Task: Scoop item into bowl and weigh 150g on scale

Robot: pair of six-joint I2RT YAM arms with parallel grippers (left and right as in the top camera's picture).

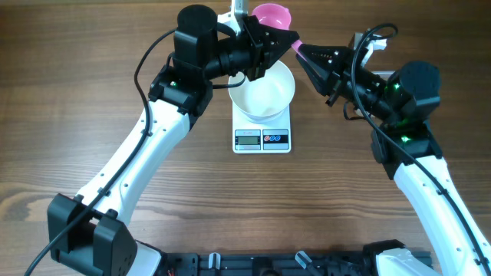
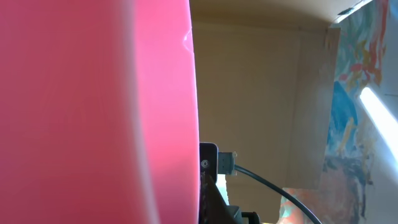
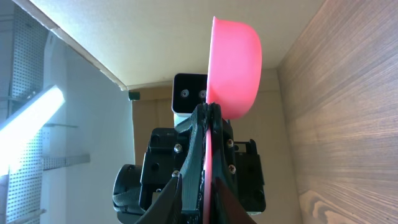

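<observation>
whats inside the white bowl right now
Nothing visible: the white bowl looks bare inside. The left pincer covers its far-left rim, so that part is hidden. The pink scoop in the left pincer is held beyond it.

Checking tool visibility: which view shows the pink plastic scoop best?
Right wrist: the pink plastic scoop shows cup and handle in side profile, handle clamped in the left gripper. Overhead shows its round cup and some of the handle, partly behind the left arm. Left wrist shows just a blurred pink surface.
</observation>
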